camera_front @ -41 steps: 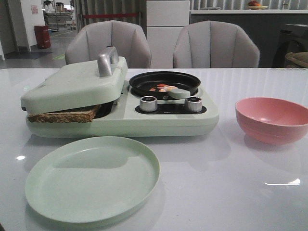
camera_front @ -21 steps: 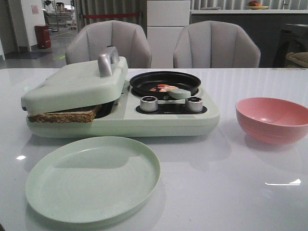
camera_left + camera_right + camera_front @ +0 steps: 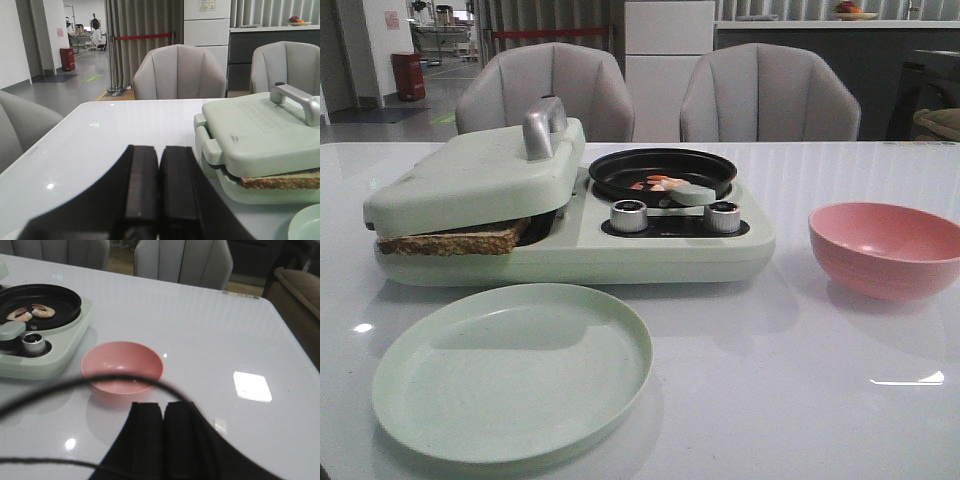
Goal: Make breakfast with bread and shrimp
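The bread [image 3: 450, 240] lies clamped under the pale green lid [image 3: 470, 175] of the breakfast maker, its brown edge sticking out at the left; it also shows in the left wrist view [image 3: 282, 180]. The shrimp [image 3: 658, 184] lie in the black pan [image 3: 662, 168] on the maker; they also show in the right wrist view [image 3: 32, 312]. My left gripper [image 3: 159, 155] is shut and empty, left of the maker. My right gripper [image 3: 163, 407] is shut and empty, near the pink bowl [image 3: 122, 369]. Neither gripper shows in the front view.
A pale green plate [image 3: 512, 370] lies in front of the maker. The pink bowl [image 3: 885, 248] stands to the right. Two silver knobs [image 3: 629, 215] and a silver lid handle [image 3: 542, 127] are on the maker. Two grey chairs [image 3: 545, 95] stand behind the table. A black cable [image 3: 75, 385] crosses the right wrist view.
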{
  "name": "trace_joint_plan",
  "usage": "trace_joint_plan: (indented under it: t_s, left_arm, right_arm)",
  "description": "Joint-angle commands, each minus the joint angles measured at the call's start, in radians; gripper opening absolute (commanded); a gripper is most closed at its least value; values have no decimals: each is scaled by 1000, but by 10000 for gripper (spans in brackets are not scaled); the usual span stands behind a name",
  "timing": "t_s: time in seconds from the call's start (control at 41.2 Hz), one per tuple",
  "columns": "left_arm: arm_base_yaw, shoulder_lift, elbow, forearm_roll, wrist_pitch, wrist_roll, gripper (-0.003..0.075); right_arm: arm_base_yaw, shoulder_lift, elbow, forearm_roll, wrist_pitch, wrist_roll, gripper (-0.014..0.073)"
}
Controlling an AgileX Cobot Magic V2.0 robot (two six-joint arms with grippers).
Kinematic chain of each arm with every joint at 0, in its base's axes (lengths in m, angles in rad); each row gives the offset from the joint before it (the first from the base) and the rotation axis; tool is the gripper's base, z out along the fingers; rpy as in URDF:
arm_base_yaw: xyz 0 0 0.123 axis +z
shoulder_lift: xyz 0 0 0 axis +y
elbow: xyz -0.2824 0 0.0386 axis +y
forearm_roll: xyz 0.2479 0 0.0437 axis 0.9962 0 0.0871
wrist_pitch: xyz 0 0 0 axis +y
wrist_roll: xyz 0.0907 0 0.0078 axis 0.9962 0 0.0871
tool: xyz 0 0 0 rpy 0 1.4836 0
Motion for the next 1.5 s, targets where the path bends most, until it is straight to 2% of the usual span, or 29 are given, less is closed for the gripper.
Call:
trace_joint_plan:
  t_s: [0.0,0.243,0.898,1.141,1.481]
  left_arm:
    - [-5,-23,30,-9,-92,-3,101]
    - [-5,-23,30,-9,-92,-3,101]
    - [-5,-23,30,-9,-92,-3,101]
    - [-5,-21,30,-9,-92,-3,101]
    - [-5,-21,30,-9,-92,-3,101]
  right_arm:
    - [-5,-57,76,-4,-221,-14,-32]
    - [-1,-100,257,6,-440,-13,-32]
    - [8,-101,255,14,-449,-12,-32]
    - [4,-101,255,-56,-521,124,-32]
    - [-17,-101,255,-85,-520,128,-32]
